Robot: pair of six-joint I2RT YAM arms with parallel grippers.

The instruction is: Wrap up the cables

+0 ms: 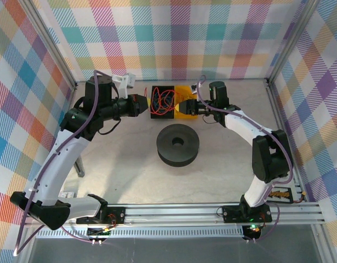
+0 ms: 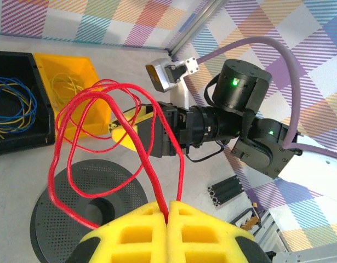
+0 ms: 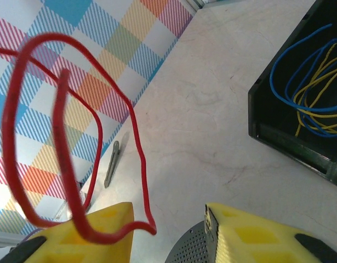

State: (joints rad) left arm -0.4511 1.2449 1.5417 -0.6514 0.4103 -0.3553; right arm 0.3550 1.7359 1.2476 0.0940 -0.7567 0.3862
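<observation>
Top external view: the left tool (image 1: 145, 104) and the right tool (image 1: 182, 107) are facing each other above two bins at the middle of the bench's (image 1: 119, 156) far edge. The black bin (image 1: 157, 89) is sitting to the left, touching the yellow bin (image 1: 186, 92). The red cable (image 1: 164, 101) is hanging in loose loops between the two tools, over the black bin. A black disc (image 1: 169, 152) is lying flat near the bench's centre, apart from the bins.

Left wrist view: the left tool (image 2: 168, 211) is pressing its yellow fingers (image 2: 212, 233) together, pinching the red cable (image 2: 67, 164) where its strands are meeting. From there the cable is rising in several wide loops, and these are passing around the right tool's yellow finger (image 2: 127, 131). The black bin (image 2: 20, 139) is holding blue and yellow cables (image 2: 15, 107); the yellow bin (image 2: 87, 70) is holding thin yellow strands (image 2: 64, 87). The disc (image 2: 119, 189) is lying below the loops.

Right wrist view: the right tool (image 3: 168, 213) is standing spread, a wide gap showing between its fingers. The red cable (image 3: 58, 142) is hooking over one finger (image 3: 97, 230) and looping upward. Blue and yellow cables (image 3: 316, 123) are lying in the black bin (image 3: 278, 139). A small grey stick (image 3: 112, 163) is lying on the bench near the checked wall.
</observation>
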